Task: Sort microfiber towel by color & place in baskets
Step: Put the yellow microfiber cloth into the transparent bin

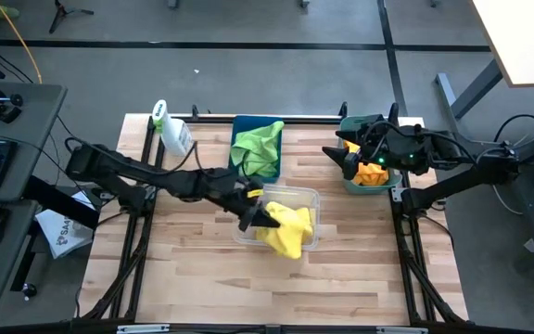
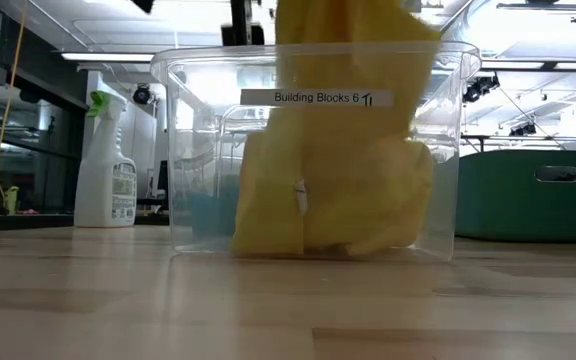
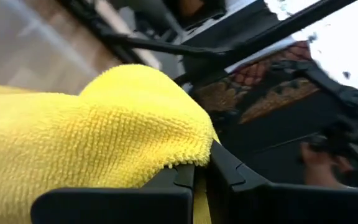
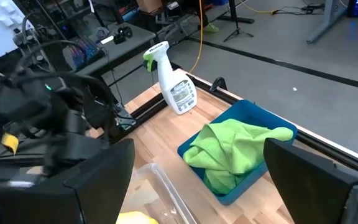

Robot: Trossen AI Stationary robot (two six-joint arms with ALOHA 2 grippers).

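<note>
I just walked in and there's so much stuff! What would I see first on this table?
First the bright yellow towel, pinched in the shut left gripper and hanging over the clear bin at the table's middle. Behind it, a lime green towel is heaped in the dark blue bin. The open right gripper hovers over the teal bin with orange towels.

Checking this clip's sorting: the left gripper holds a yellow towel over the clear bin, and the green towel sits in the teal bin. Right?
Not quite. The green towel lies in the dark blue bin, as the high view shows. The left gripper does hold the yellow towel over the clear bin.
</note>
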